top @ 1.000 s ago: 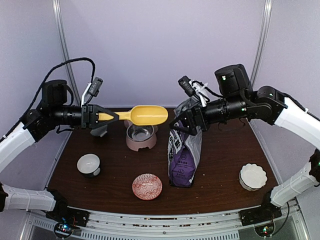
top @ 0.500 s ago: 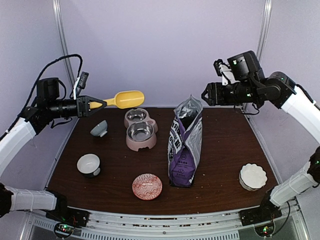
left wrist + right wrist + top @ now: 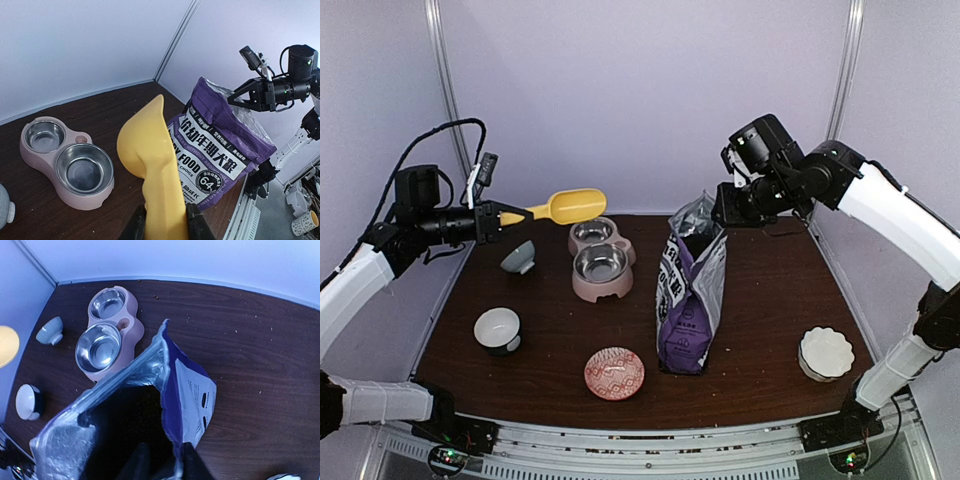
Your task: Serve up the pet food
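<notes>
Yellow scoop [image 3: 570, 207], handle clamped in left gripper [image 3: 495, 218], hangs well left of open purple pet food bag [image 3: 690, 300]; right gripper [image 3: 162, 465] straddles its rim, closure unclear.

Robot lab booth: white panels [image 3: 640, 90], brown table [image 3: 770, 300].

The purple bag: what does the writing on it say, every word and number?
"幼年期犬粮": big dark characters on a white band of the purple bag, left wrist view.
"FOOD": below them; the yellow scoop hides what comes before it.
"CHOICE": small, under that.
"64": in a round badge.
Finer print on the bag: too small to read.
</notes>
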